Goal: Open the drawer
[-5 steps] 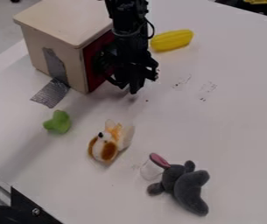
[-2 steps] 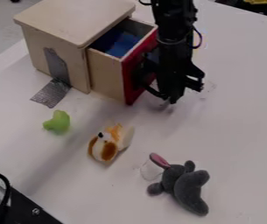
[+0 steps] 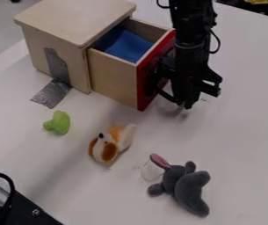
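Tape binds the box near the worktop's far-left edge (presumably against sliding). Its drawer stands well out; the end effector, whether spread or pressed together I cannot tell, hangs beside the red front, likely for pulling.

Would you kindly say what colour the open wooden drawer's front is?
The flat front is red, camera view.

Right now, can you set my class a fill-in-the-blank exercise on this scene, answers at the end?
The drawer stands not shut but ____. Its front panel is the colour ____. The cloth-like thing inside is the colour ____. The plush toy nearest the camera is coloured ____.
Missing words: open; red; blue; grey.
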`<state>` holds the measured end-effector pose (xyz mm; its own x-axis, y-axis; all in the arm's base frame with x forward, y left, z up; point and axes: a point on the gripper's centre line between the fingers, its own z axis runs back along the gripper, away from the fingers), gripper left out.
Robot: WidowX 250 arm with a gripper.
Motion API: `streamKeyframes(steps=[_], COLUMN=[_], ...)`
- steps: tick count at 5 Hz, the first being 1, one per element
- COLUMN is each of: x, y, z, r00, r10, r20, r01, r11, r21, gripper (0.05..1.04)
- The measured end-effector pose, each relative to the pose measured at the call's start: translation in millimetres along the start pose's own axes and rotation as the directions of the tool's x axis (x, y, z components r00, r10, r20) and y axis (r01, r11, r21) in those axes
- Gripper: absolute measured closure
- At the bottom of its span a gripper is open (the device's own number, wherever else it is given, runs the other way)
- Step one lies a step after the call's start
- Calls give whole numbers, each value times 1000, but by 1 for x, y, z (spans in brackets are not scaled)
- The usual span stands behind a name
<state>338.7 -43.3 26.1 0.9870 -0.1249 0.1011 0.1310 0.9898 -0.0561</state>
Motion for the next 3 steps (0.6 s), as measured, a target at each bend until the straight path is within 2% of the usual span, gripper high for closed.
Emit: streamKeyframes(steps=[1,2,3], x=[7,17,22], y=[-15,-24,-31], z=[13,48,73], r00=[998,993,990], r10=[-53,-80,-78], r20=[18,82,115], r01=[52,74,67], r11=[998,995,993], r21=[37,74,95], gripper=[692,375,113])
